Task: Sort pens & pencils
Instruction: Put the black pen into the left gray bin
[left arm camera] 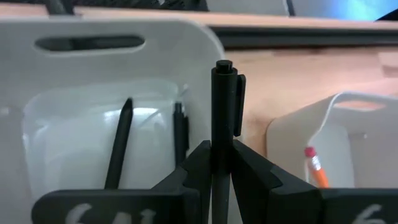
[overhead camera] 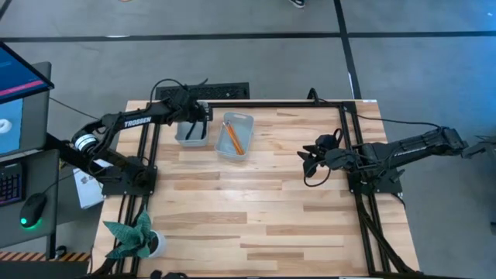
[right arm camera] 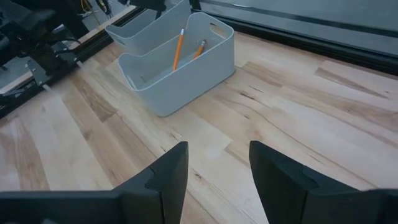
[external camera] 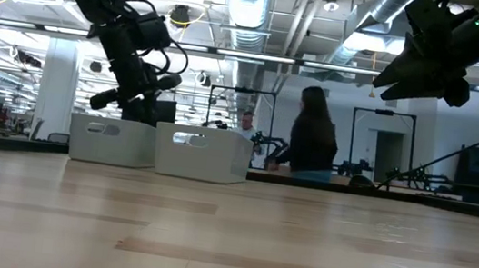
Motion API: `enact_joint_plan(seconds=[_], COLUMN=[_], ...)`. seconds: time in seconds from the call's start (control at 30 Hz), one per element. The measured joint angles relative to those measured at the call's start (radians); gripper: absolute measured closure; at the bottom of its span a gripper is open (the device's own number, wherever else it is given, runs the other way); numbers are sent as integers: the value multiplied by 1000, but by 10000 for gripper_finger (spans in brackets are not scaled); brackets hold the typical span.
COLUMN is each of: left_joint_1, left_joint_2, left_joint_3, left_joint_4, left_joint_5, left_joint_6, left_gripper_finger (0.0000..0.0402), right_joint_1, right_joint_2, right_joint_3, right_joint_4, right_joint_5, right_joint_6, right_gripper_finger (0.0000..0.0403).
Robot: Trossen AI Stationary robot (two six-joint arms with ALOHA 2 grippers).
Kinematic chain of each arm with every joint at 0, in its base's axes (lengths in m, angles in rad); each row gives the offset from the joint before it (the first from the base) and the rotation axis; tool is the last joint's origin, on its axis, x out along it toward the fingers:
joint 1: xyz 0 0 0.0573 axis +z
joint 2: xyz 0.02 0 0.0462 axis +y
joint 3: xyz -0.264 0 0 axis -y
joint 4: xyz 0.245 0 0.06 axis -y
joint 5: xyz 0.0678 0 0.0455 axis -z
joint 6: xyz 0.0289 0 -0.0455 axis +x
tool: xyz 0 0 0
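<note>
- Left gripper (left arm camera: 222, 163): closed on a black pen (left arm camera: 222, 112). The pen runs between the fingers, its clip end pointing away from the wrist.
- Position: the left gripper (overhead camera: 195, 116) hangs over the left bin (overhead camera: 191, 133), with the held pen above that bin's opening.
- Key relation: the left bin (left arm camera: 93, 81) lies below and to the left of the held pen. In my judgement release needs only a short move into the opening. The left arm is the arm at the bins; the right is well apart.
- Two more black pens (left arm camera: 119, 146) already lean inside the left bin.
- Pencils (right arm camera: 179, 48): orange, leaning in the right bin (right arm camera: 186, 74), which stands just beside the left one. At least two show; a third cannot be confirmed.
- Right gripper (right arm camera: 217, 165): fingers about half open, holding nothing, hovering above bare table (overhead camera: 279, 217) on the right side.
- No pens or pencils seen loose on the table.
- Writing: "TROSSEN" in white on the left arm (overhead camera: 138, 121). White marks on the left gripper body are unreadable.
</note>
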Motion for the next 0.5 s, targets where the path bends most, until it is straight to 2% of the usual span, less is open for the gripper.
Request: enact_joint_plan(seconds=[0.3,0.5], left_joint_1=[0,0], left_joint_2=[0,0], left_joint_3=[0,0], left_joint_4=[-74,-72], left_joint_5=[-6,-6], left_joint_6=[-11,-36], left_gripper_finger=[353,311], right_joint_1=[0,0], right_joint_2=[0,0], right_joint_3=[0,0], right_joint_4=[0,0], right_joint_5=[0,0], right_joint_6=[0,0], right_gripper_finger=[209,211])
